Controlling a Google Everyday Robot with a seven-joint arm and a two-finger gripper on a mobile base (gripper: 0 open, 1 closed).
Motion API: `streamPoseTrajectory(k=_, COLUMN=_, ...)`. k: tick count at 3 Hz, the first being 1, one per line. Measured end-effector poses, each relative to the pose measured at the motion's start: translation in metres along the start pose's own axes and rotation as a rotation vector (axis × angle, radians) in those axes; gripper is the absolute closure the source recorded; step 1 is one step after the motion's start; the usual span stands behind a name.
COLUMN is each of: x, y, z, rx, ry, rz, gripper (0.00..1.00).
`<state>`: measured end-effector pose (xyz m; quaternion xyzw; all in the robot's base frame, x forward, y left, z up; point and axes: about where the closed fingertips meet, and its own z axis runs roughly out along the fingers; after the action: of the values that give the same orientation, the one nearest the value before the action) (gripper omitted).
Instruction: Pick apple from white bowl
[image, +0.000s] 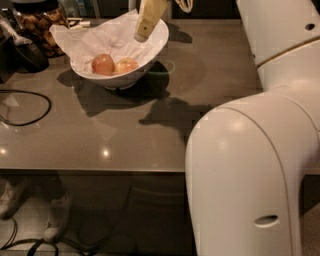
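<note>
As the gripper (142, 33) hangs over the bowl's (131, 79) rim, I'd judge it is lining up a descent. It's open. Below it, an apple (126, 65) rests ungrasped on paper (100, 37), beside a second apple (102, 64).

Likely a break-room or kitchenette: glossy grey counter (150, 135) with snack food. At 11 o'clock, white bowl (152, 52) lined with paper, apple (103, 64) inside; at 10 o'clock, brown snacks (42, 22); at 9 o'clock, loose black cable (31, 107). At 12 o'clock, tool (145, 29) hanging above the bowl's rim.
</note>
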<state>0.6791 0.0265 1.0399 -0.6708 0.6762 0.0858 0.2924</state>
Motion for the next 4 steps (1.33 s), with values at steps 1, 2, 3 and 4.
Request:
streamPoseTrajectory(k=1, x=-0.002, y=-0.008, z=0.018, rx=-0.01, ry=0.016, rz=0.011, gripper=0.23)
streamPoseTrajectory(k=2, x=-0.004, y=-0.016, z=0.034, rx=-0.015, ry=0.028, rz=0.022, gripper=0.25)
streamPoseTrajectory(k=3, x=-0.004, y=-0.023, z=0.049, rx=-0.015, ry=0.041, rz=0.032, gripper=0.26)
streamPoseTrajectory(k=4, x=-0.003, y=-0.027, z=0.062, rx=-0.021, ry=0.052, rz=0.04, gripper=0.26)
